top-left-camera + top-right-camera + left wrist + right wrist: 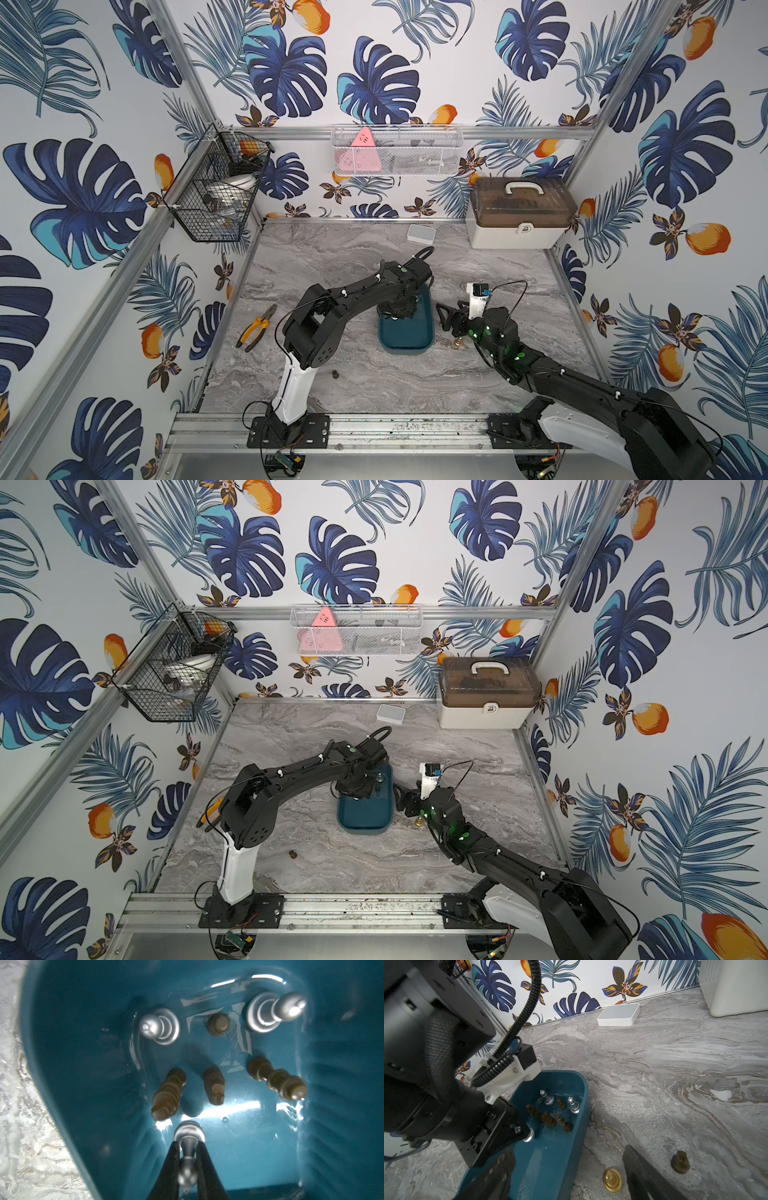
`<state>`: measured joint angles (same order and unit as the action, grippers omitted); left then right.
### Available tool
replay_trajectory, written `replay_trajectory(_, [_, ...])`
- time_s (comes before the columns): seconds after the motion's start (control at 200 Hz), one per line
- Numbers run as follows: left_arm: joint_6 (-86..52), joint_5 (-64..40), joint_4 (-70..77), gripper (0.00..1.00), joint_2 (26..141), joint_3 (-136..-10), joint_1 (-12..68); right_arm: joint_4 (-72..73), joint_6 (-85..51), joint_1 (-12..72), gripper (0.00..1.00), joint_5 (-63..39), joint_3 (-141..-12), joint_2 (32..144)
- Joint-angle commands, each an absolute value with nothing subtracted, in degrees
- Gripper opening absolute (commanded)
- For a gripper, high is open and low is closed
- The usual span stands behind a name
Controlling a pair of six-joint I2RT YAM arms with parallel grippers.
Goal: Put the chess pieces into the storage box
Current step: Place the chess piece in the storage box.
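Firmly, the left fingers clamp the stem of a silver piece, held base-down inside the storage box; whether the base touches the floor I cannot tell. Beyond it in the same box stand two more silver pieces and four dark brown pieces. The right fingers hang wide apart and empty just beside the box's long wall. Near them, outside the box, a brass piece and a brown piece sit on the desk. Another dark piece lies well apart from the box. Past the box's far end stands a white case, its lid shut.
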<state>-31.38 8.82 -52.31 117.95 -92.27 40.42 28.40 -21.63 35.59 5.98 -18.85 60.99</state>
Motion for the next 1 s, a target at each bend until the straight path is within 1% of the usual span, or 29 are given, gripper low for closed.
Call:
replay_trajectory(0.0, [-30.78,9.25,-52.65,0.13,118.29,-91.86,40.35,28.62,-21.80,35.60,0.83,5.28,-19.25,61.19])
replay_trajectory(0.525, [-30.85,9.76,-50.97,0.14,120.18,-91.25,40.43,28.34,-21.77,35.60,0.83,4.66,-19.51,61.31])
replay_trajectory(0.996, [-30.85,10.63,-49.49,0.16,120.50,-90.24,40.37,28.51,-21.71,35.60,0.84,4.45,-19.51,61.46])
